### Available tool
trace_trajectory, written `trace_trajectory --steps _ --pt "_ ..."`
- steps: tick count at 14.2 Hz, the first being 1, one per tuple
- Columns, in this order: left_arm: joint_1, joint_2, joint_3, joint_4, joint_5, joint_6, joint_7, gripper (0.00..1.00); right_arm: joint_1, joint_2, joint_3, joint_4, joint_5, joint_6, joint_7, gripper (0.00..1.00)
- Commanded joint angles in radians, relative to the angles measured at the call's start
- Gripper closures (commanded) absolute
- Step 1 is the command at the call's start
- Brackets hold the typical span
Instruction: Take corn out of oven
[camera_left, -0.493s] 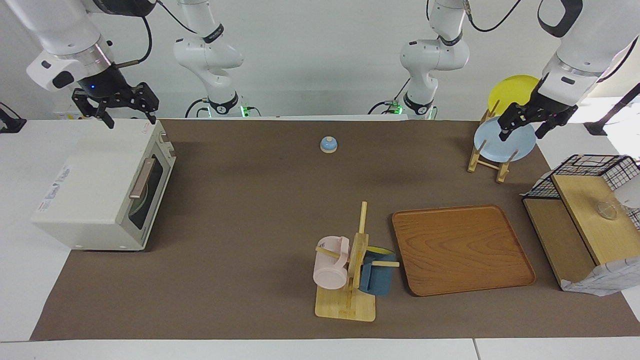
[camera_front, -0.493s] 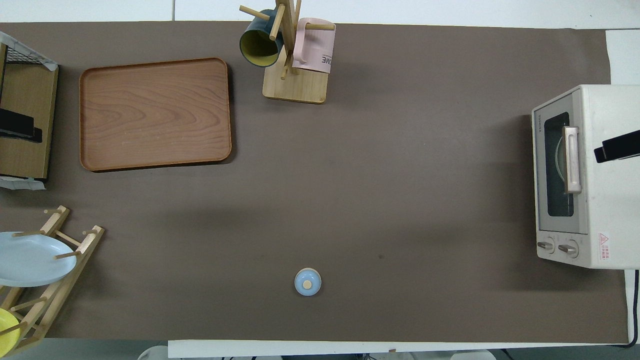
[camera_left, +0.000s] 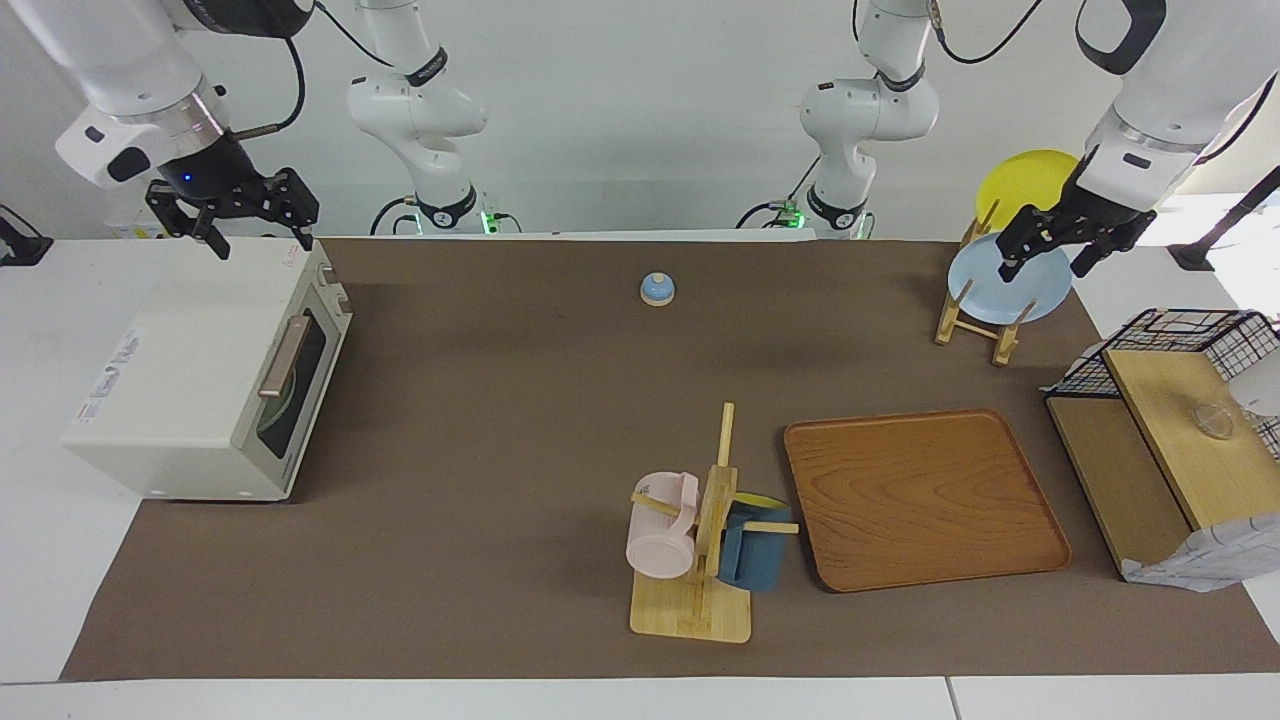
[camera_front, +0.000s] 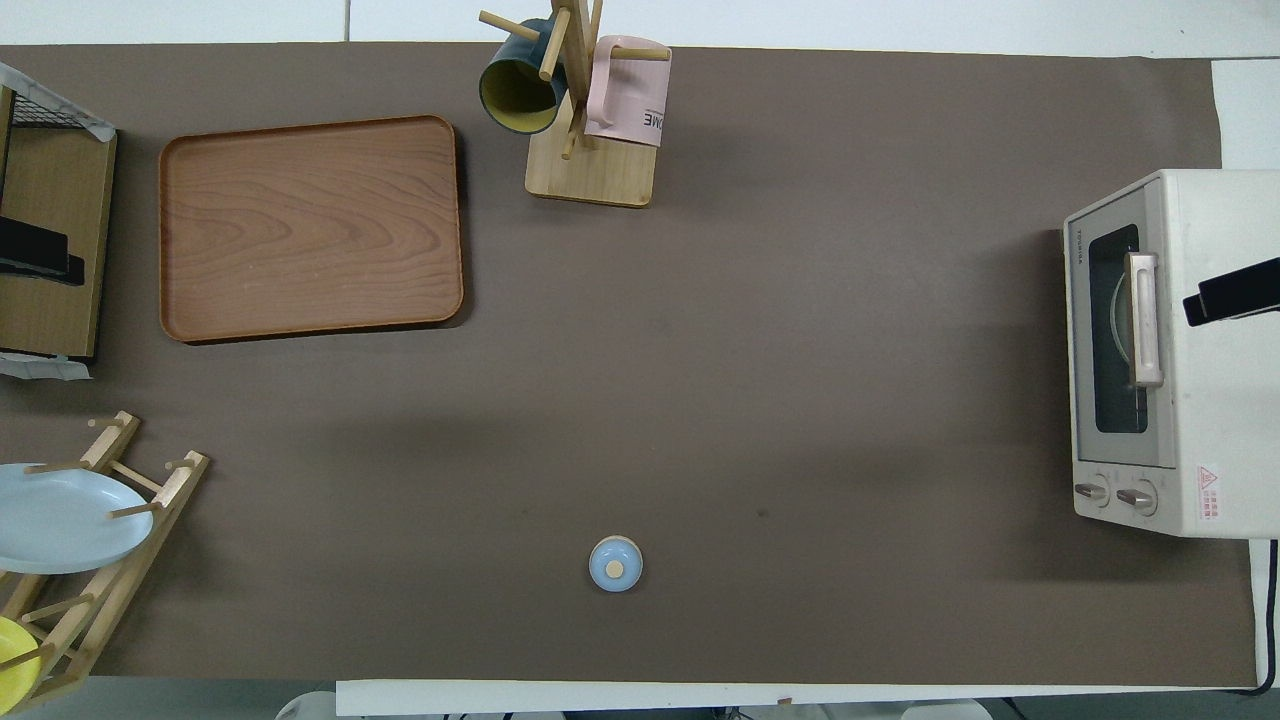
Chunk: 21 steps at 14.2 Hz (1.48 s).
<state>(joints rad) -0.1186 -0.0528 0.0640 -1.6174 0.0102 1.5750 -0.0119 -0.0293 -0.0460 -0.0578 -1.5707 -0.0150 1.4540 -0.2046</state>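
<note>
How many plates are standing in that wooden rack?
2. A light blue plate stands in the wooden rack at the left arm's end of the table; a yellow plate stands in the slot nearer to the robots. The left gripper partly covers both.

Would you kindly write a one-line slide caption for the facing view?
Oven door closed, right end effector open above it, left end effector open over the plate rack.

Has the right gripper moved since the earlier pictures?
No. The right gripper has stayed in place in the facing view, still above the oven.
</note>
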Motion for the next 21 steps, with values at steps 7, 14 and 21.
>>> trace_trajectory --steps 7,14,21 --pt "0.004 -0.007 -0.001 -0.004 0.011 -0.013 0.006 0.0 -0.009 -0.011 0.003 -0.058 0.006 0.047 -0.012 0.95" --pt "0.004 -0.007 -0.003 -0.004 0.011 -0.015 0.006 0.0 -0.009 0.055 0.003 -0.29 -0.181 0.345 0.002 1.0" --pt "0.004 -0.009 -0.003 -0.004 0.011 -0.015 0.006 0.0 -0.009 0.083 0.003 -0.364 -0.218 0.422 0.019 1.0"
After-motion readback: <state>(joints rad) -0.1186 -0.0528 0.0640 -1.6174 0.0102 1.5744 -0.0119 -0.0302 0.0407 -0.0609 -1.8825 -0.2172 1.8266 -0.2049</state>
